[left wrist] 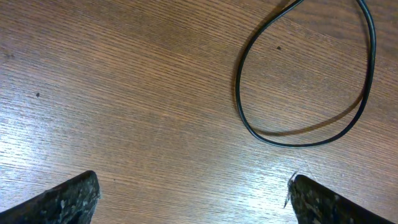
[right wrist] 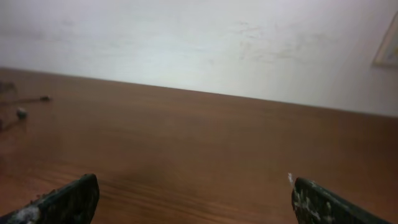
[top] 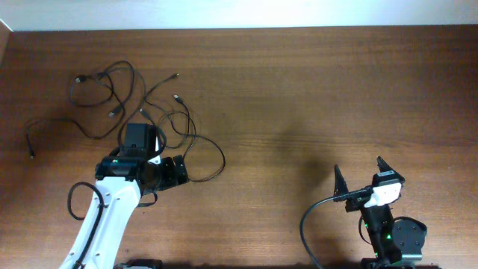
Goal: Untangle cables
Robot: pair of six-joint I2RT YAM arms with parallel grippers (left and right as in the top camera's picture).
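Note:
Several thin black cables [top: 112, 90] lie tangled at the table's far left, with small plugs at their ends. One strand runs on into a loop [top: 211, 158] nearer the middle. My left gripper [top: 176, 169] is open and empty just left of that loop, low over the table. In the left wrist view the loop [left wrist: 298, 140] lies ahead of the open fingers [left wrist: 193, 186], not between them. My right gripper [top: 361, 175] is open and empty at the front right, far from the cables. The right wrist view shows its spread fingers [right wrist: 193, 190] and two plug ends [right wrist: 22, 113] far to the left.
One of the tangled cables runs out towards the left edge with a plug at its end. The wooden table [top: 314, 97] meets a white wall [right wrist: 199, 37] at the back. Thick black arm cables hang at the front beside both arms.

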